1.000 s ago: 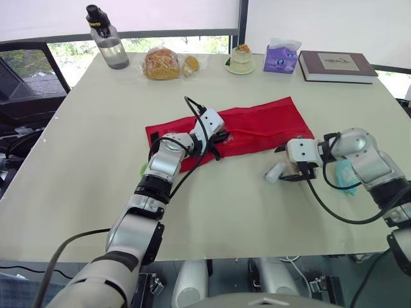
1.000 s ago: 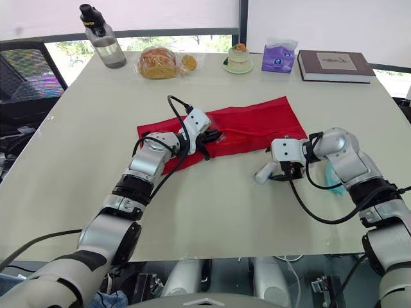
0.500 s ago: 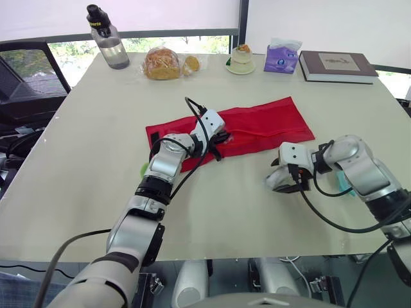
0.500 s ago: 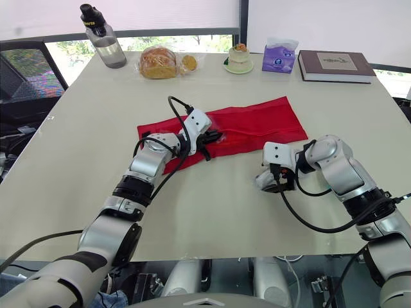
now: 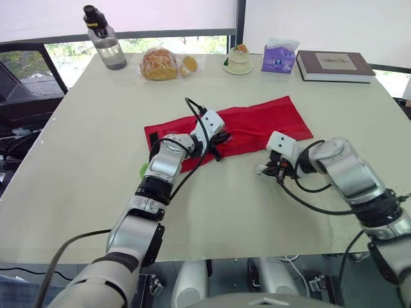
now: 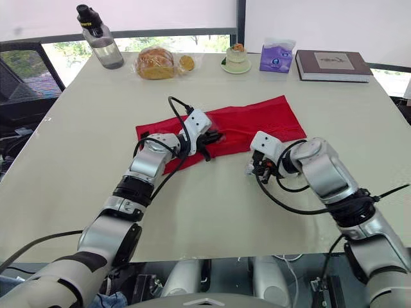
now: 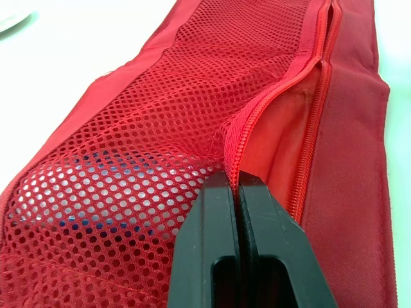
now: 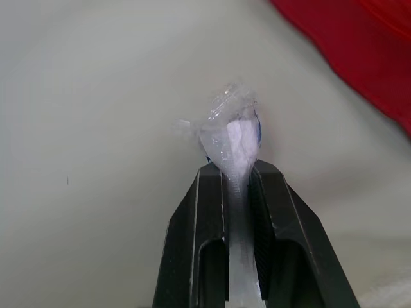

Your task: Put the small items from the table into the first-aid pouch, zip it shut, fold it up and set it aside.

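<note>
1. Left eye view: the red first-aid pouch (image 5: 270, 122) lies unfolded mid-table (image 5: 96, 160).
2. The left gripper (image 7: 239, 186) pinches the pouch's open zip edge (image 7: 257, 112).
3. The right gripper (image 8: 239, 168) clamps a small clear-wrapped item (image 8: 230, 131), possibly a swab, just beside the pouch. The loading step is in hand, and next the item needs carrying into the opening.

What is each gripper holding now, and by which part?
The left gripper pinches the red first-aid pouch at the open zipper edge of its mesh pocket. The right gripper pinches a small clear-wrapped packet by one end.
</note>
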